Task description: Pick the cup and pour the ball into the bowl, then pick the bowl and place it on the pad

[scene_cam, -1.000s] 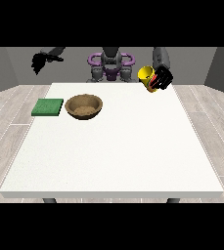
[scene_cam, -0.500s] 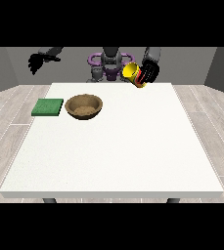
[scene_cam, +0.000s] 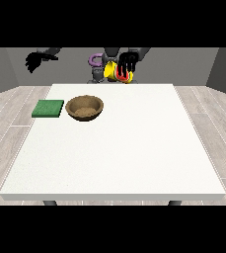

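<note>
Front view across the white table (scene_cam: 134, 148). Compared with the frame a second earlier, the hand at the view's right (scene_cam: 128, 62) has carried the yellow cup (scene_cam: 115, 71) towards the view's left, from above the table's far right part to a place over the far edge near the middle; half a second earlier it was about midway along this path. The bowl (scene_cam: 85, 107) and the green pad (scene_cam: 48, 108) lie where they lay before; the hand at the view's left (scene_cam: 34, 61) has moved a little further left. The fingers of the hand at the view's right are curled over the cup, which hangs clear of the table, above its far edge. The cup is tilted, its long axis lying nearer level than upright; a red band shows beneath the fingers, and which end is the mouth cannot be told. No ball can be made out. The hand at the view's left is raised beyond the table's far left corner, holding nothing; whether its fingers are spread or curled cannot be told. The brown bowl stands upright on the far left part of the table, nearer the camera and further left than the cup, and well apart from it. The pad lies flat just beside the bowl, near the left edge. The near half and the right side of the table offer open room.
</note>
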Controlling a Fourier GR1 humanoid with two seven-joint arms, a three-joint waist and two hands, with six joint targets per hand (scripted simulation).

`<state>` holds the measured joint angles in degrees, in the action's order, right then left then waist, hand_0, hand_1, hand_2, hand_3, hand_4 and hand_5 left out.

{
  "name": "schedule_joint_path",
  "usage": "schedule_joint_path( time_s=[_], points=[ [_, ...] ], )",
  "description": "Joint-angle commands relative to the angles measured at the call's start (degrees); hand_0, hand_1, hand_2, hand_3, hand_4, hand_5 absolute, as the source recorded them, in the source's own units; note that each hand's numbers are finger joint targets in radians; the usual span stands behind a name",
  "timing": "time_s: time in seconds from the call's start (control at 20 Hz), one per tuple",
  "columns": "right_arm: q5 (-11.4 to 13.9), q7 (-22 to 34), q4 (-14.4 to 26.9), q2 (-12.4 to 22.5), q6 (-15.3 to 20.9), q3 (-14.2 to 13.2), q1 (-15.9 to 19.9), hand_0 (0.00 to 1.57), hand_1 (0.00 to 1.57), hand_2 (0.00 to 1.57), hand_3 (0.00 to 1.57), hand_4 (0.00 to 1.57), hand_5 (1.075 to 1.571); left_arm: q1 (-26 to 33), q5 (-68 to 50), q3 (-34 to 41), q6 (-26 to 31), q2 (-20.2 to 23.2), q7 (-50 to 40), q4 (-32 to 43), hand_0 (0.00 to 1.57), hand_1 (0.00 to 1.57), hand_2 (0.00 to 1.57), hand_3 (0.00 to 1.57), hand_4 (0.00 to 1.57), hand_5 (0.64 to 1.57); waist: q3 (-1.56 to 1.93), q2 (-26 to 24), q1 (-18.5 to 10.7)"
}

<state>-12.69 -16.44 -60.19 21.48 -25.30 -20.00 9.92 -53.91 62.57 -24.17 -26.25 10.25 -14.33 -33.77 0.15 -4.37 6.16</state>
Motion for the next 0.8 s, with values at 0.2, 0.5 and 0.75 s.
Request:
schedule_joint_path(
  time_s=[0.2,0.5,0.75],
  points=[
    [-1.0,1.4,1.3,0.9,-2.1,0.4,2.9,0.00,0.00,0.00,0.00,0.00,1.571,-4.0,16.4,-13.5,8.6,-7.2,-7.5,4.2,1.49,1.49,1.57,1.57,1.57,1.019,-0.08,1.6,2.6],
    [-1.0,0.3,3.2,1.4,-2.5,-0.5,2.1,0.00,0.00,0.00,0.00,0.00,1.571,-5.1,28.1,-23.8,16.7,-7.9,-9.3,7.2,1.50,1.50,1.57,1.57,1.49,1.236,-0.08,-0.5,1.3],
    [0.5,-0.1,3.6,1.3,-0.9,0.0,1.8,0.00,0.00,0.00,0.00,0.00,1.571,-4.1,31.2,-25.5,22.6,-10.1,-8.7,4.0,1.45,1.45,1.57,1.57,1.53,1.137,-0.14,-1.0,0.6]
  ],
)
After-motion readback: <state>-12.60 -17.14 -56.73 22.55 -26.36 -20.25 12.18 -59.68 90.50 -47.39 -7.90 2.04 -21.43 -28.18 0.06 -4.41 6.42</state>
